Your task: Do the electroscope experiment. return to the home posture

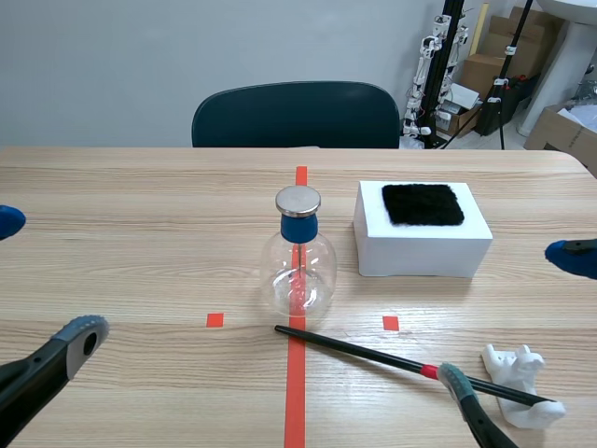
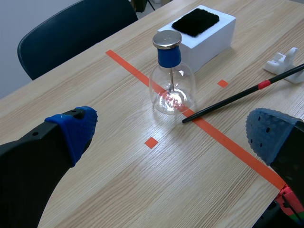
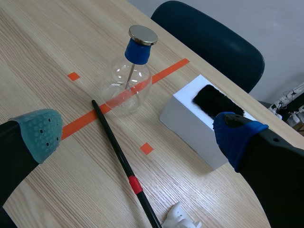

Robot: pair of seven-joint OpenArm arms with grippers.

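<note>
The left hand (image 1: 44,278) hangs well above the tabletop (image 1: 140,205) at the near left, its two fingers wide apart and holding nothing. Near the middle stands the electroscope (image 1: 298,266), a clear round flask, upright on the orange-red tape line, with a blue stopper (image 1: 299,228) and a flat metal disc (image 1: 298,200) on top. A thin stem hangs down inside it. Just in front of it lies a black rod (image 1: 373,352) with a red band (image 1: 428,371). Its near tip sits on the tape line close to the flask, and its far end rests on a small white holder (image 1: 522,373) at the near right. Behind the rod, right of the flask, a white box (image 1: 422,245) carries a black fur pad (image 1: 423,203) on its top. The right hand (image 1: 513,315) hovers above the rod's far end, fingers spread apart and empty. A dark chair (image 1: 295,114) stands beyond the tabletop.
</note>
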